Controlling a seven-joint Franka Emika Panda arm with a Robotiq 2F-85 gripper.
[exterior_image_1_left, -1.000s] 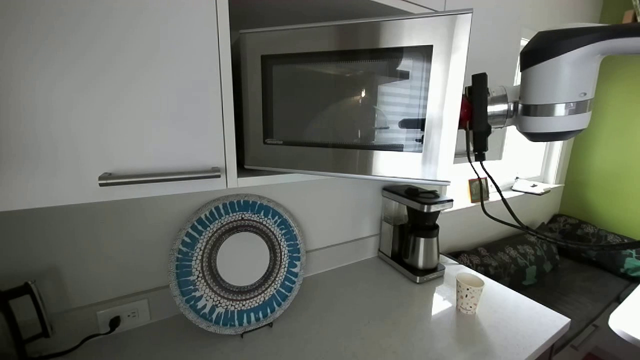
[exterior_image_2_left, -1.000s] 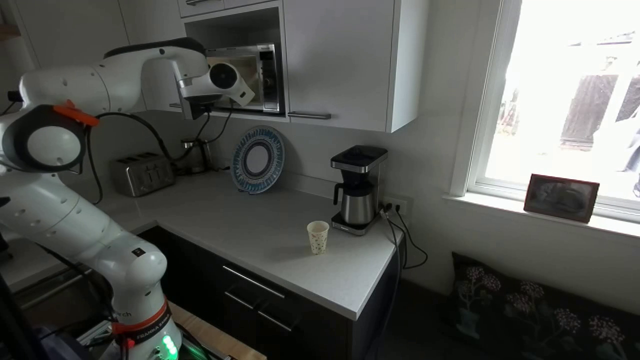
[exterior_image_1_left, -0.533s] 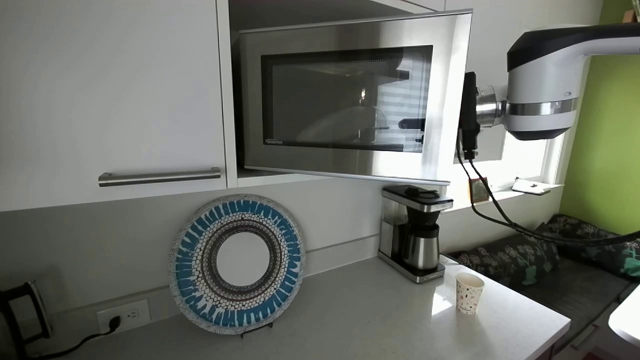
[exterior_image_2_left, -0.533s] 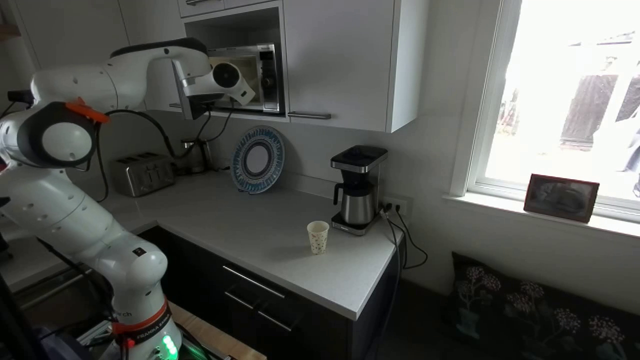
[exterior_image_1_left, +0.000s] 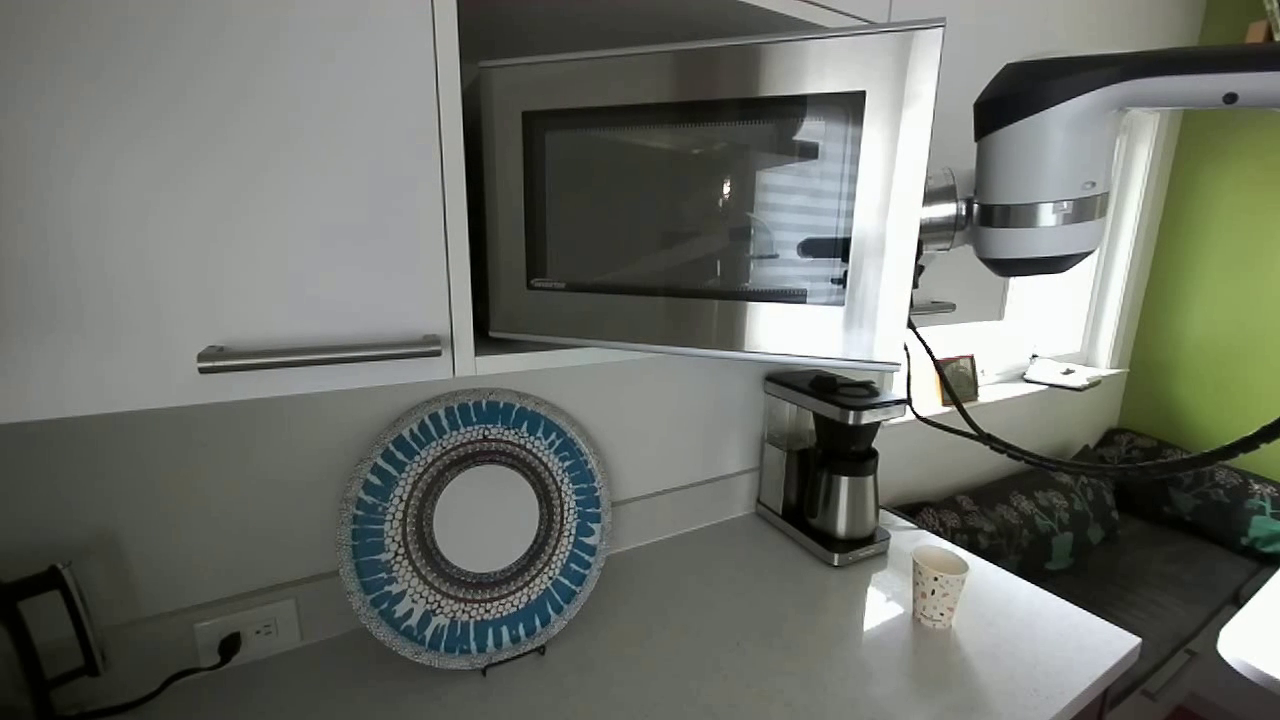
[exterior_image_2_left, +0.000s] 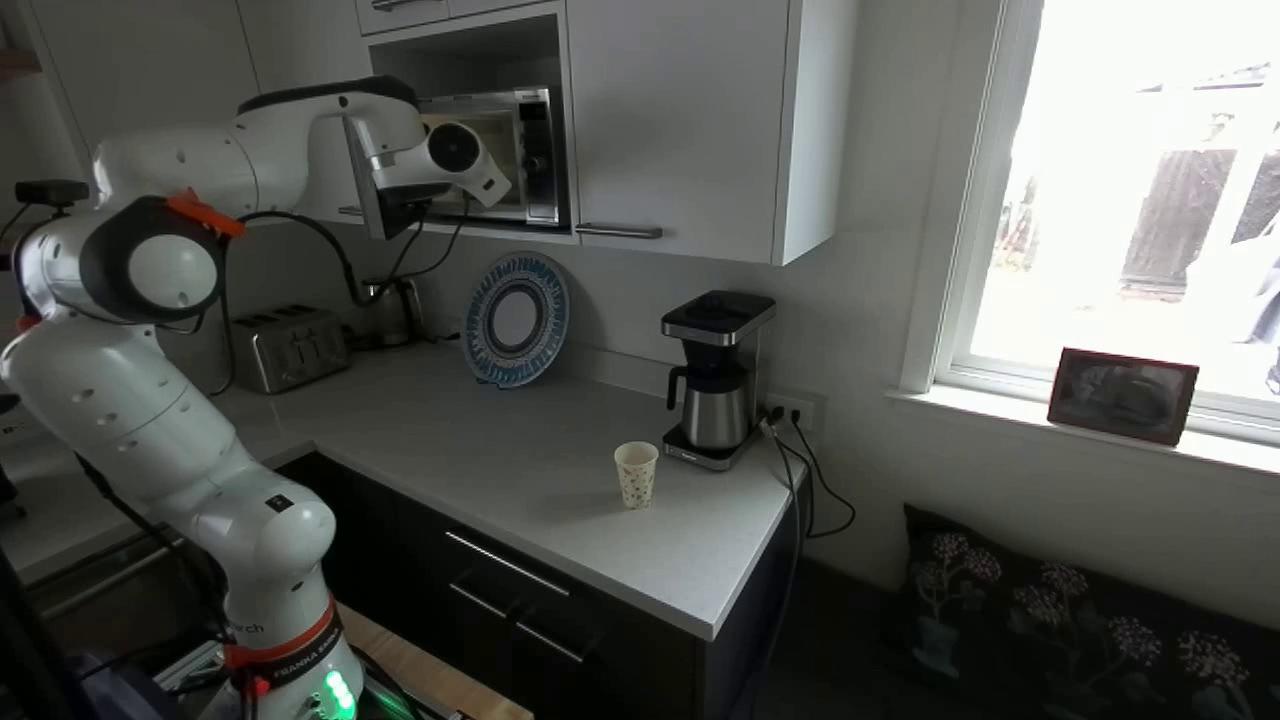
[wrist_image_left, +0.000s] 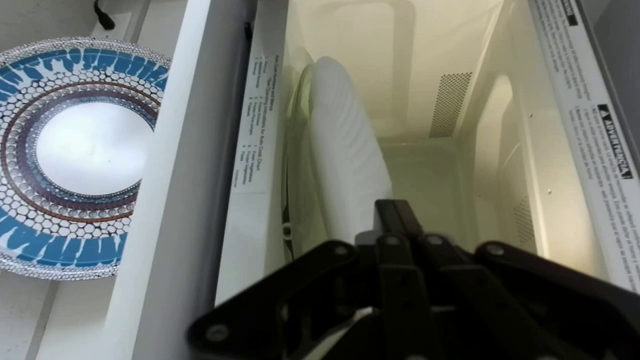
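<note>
hiding hand (wrist_image_left: 398, 217), apparently: microwave door (exterior_image_1_left: 690, 205)

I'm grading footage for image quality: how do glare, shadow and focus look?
Wrist view: the gripper is nearly black and blurred, the white item shows little surface detail. In an exterior view, the microwave door carries bright reflections; in an exterior view, the window is largely washed out and the lower cabinets sink into shadow.
</note>
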